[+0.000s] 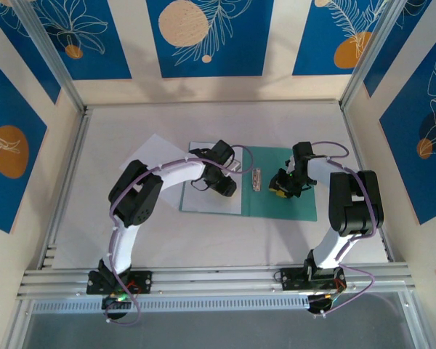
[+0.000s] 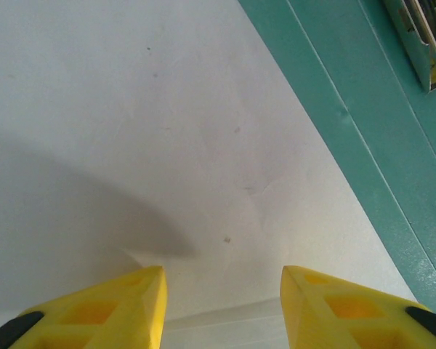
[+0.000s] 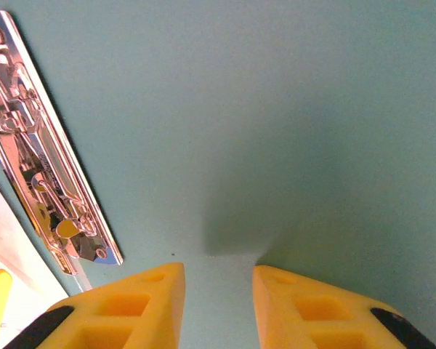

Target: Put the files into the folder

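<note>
Teal card, opened flat: the folder point(image 1: 294, 209) lies at the centre of the desk point(image 1: 225, 123), its spine running twelve to six o'clock. From the top view we record a silver clip point(image 1: 257, 178) just on the three o'clock side of that spine. One white file point(image 1: 203, 202) lies on the leaf at nine o'clock and covers most of it. A second file point(image 1: 151, 153) lies skewed on the desk at ten o'clock from the folder, one corner passing under the left arm. We cannot tell whether it overlaps the folder.

The top view places the left gripper point(image 1: 227, 186) over the file on the nine o'clock leaf, near the spine. It places the right gripper point(image 1: 278, 190) over the bare teal leaf, just at three o'clock from the clip. It does not resolve either pair of jaws.

The wrist views settle that. The left gripper point(image 2: 221, 273) has its yellow fingers point(image 2: 94, 313) well apart with nothing between them, and white paper lies beneath. The folder point(image 2: 363, 131) edge crosses from twelve towards four o'clock, with the clip point(image 2: 425, 36) at one o'clock. The right gripper point(image 3: 218, 267) stands parted by a narrower gap, also holding nothing, over the bare folder point(image 3: 276, 109). The clip point(image 3: 43, 160) at nine o'clock shows its sprung lever in detail. We cannot tell whether either gripper touches the surface below.
</note>
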Robot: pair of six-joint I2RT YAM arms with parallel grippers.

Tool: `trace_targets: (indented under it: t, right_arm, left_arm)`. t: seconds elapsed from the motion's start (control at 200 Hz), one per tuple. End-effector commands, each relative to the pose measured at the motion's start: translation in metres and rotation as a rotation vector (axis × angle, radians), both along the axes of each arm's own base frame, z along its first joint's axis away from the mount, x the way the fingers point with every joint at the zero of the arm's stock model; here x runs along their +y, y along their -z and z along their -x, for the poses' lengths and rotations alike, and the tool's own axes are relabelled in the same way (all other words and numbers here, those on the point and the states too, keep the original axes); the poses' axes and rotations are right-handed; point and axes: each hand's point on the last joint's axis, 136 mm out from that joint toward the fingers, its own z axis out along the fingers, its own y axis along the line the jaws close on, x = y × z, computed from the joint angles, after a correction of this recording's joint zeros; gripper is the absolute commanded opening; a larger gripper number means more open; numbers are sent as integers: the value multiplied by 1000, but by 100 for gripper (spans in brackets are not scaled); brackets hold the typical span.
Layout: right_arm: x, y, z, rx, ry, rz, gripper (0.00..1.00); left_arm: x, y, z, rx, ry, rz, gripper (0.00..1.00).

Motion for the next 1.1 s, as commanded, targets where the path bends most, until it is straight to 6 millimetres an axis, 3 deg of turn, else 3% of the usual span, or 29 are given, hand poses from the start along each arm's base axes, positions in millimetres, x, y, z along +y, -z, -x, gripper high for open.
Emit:
trace_targets:
  t: [0.0,0.28,0.57,0.755,0.87,1.095]
  right_arm:
    - [-9,10,5,36,10,42,33]
    - [-10,10,5,40,17,42,33]
    - [-8,8,3,35,15,34,33]
    - [-8,6,2,31,17,31,33]
    - [-5,1,-1,22,15,14,34]
    - [5,-27,-14,-30,7,-34,36]
  left_arm:
    - [-3,2,5,38,19,1,46]
    - [-9,10,18,75,88,13,46]
    - [0,6,8,29,46,-38,45]
    - [-5,-1,7,28,51,-17,46]
    - [-14,-17,3,21,54,26,53]
    - [-10,-82,-29,-62,-46,105,58]
